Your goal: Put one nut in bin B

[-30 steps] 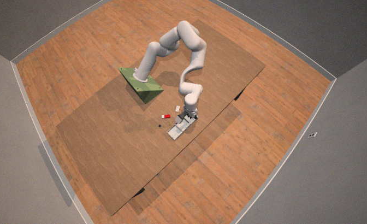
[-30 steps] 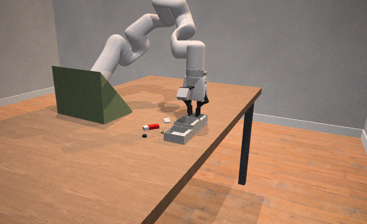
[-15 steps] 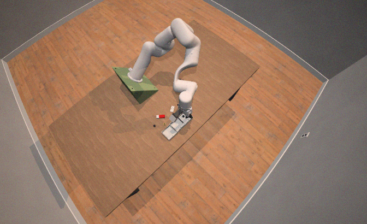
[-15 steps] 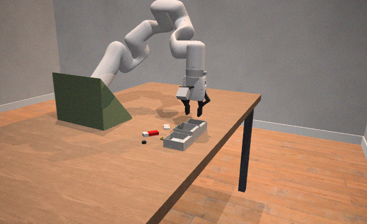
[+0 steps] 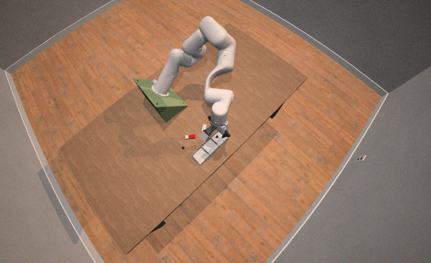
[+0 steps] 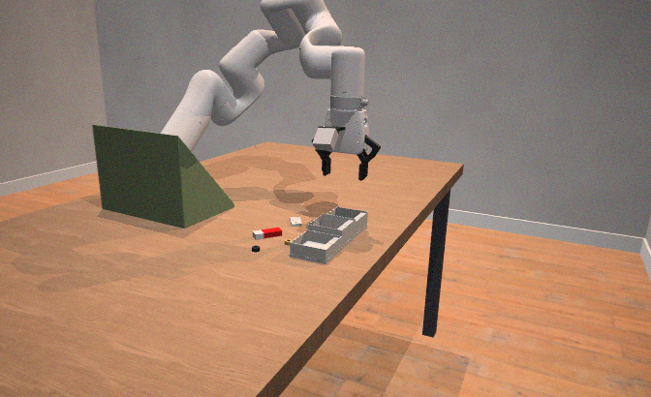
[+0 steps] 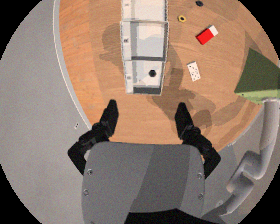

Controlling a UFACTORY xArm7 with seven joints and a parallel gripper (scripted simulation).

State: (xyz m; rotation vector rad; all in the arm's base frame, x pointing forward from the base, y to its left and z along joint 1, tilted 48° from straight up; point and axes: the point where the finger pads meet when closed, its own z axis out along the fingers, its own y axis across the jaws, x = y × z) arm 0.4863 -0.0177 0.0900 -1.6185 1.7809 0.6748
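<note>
My gripper point(image 6: 343, 169) is open and empty, high above the far end of a grey row of three bins point(image 6: 328, 233). In the wrist view the open fingers frame the near end of the bins point(image 7: 145, 39). A small dark nut point(image 7: 152, 72) lies on the floor of the compartment nearest the fingers. I cannot read the bin letters. A black nut point(image 6: 255, 248) and a yellow nut point(image 6: 287, 242) lie on the table left of the bins. They also show in the wrist view, the black nut point(image 7: 199, 3) and the yellow nut point(image 7: 183, 18).
A red and white block point(image 6: 267, 232) and a small white piece point(image 6: 295, 221) lie left of the bins. The green wedge base point(image 6: 150, 179) of the arm stands further left. The table's right edge point(image 6: 392, 246) runs close beside the bins.
</note>
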